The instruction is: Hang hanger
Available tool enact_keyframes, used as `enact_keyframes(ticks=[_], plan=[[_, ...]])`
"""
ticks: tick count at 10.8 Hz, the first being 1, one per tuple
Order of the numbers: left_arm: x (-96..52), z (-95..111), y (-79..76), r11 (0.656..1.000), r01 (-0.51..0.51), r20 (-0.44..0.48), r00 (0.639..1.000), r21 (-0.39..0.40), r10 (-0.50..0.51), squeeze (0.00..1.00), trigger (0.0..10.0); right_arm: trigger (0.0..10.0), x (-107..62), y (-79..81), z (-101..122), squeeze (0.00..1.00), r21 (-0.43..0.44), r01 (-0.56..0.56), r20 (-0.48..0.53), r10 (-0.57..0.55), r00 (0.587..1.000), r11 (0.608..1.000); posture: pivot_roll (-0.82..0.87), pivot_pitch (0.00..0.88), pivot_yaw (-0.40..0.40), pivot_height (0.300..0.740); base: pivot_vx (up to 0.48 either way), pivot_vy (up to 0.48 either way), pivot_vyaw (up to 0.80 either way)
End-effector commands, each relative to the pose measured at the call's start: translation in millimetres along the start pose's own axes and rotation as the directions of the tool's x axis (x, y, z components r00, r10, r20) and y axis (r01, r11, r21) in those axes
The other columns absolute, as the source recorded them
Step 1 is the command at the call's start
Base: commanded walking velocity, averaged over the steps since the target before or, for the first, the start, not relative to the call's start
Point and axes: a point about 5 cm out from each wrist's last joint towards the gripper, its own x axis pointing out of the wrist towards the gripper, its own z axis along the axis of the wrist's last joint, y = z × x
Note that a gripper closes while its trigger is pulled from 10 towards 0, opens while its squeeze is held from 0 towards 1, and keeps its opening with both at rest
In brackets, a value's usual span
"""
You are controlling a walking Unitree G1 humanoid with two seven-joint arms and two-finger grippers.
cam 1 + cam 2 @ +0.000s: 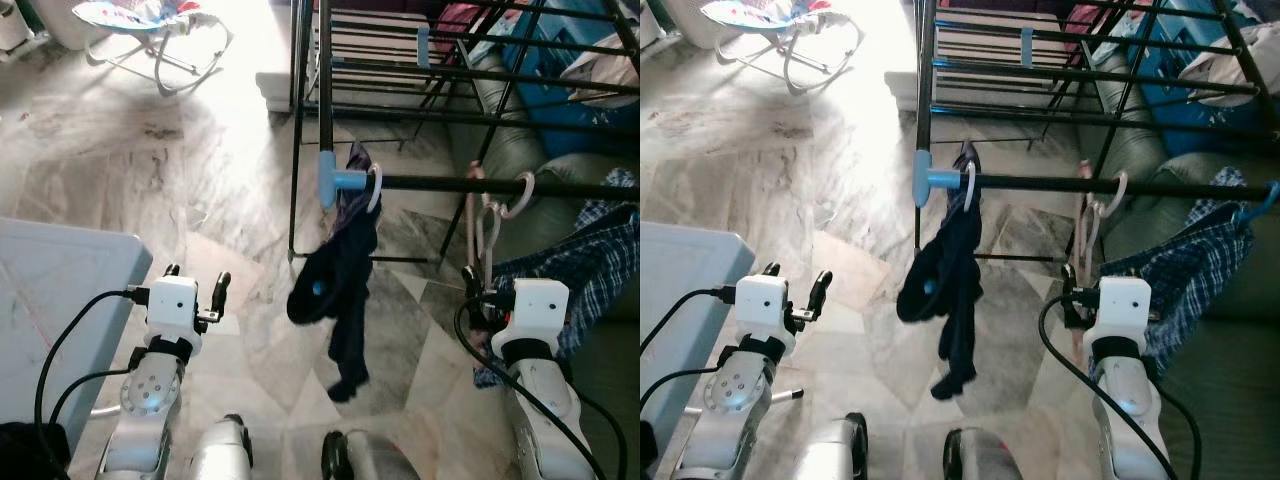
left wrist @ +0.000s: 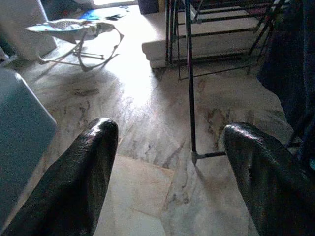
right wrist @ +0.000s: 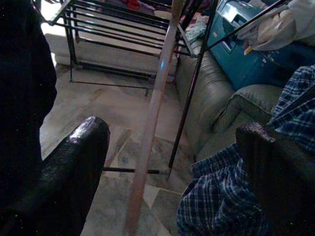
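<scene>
A pale pink hanger [image 1: 488, 222] hangs by its hook from the front black bar of the drying rack [image 1: 440, 184]. My right gripper [image 1: 480, 290] sits just below it, open; in the right wrist view the pink hanger [image 3: 152, 113] runs between the wide-apart fingers [image 3: 78, 162] without being clamped. To its left on the same bar, a dark navy garment [image 1: 340, 280] droops from a white hanger hook [image 1: 375, 188]. My left gripper [image 1: 197, 277] is held low on the left, open and empty, and faces the marble floor [image 2: 147, 103].
A blue plaid shirt [image 1: 590, 260] hangs from the rack's bar right of my right arm. A pale grey table [image 1: 60, 270] stands at my left. A baby bouncer [image 1: 150, 25] sits far left. A blue clip [image 1: 330, 180] caps the rack's corner.
</scene>
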Motion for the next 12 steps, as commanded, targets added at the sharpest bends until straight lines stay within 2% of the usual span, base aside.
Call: enact_keyframes(ticks=[1, 12], plan=[[-0.6, 1.0, -1.6, 1.000, 0.010, -0.001, 1.000, 0.006, -0.010, 0.00, 10.0, 10.0, -1.6, -2.7, -2.6, 1.00, -0.010, 0.008, -0.006, -0.008, 1.000, 1.000, 0.03, 0.152, -0.074, 0.740, -0.270, 0.000, 0.00], [3.2, 3.9, -3.2, 0.999, 0.032, 0.005, 0.999, 0.010, -0.032, 0.00, 10.0, 10.0, 4.1, 6.8, -6.2, 1.00, 0.009, 0.009, -0.010, -0.009, 1.000, 1.000, 0.05, 0.147, -0.051, 0.740, -0.265, 0.000, 0.00]])
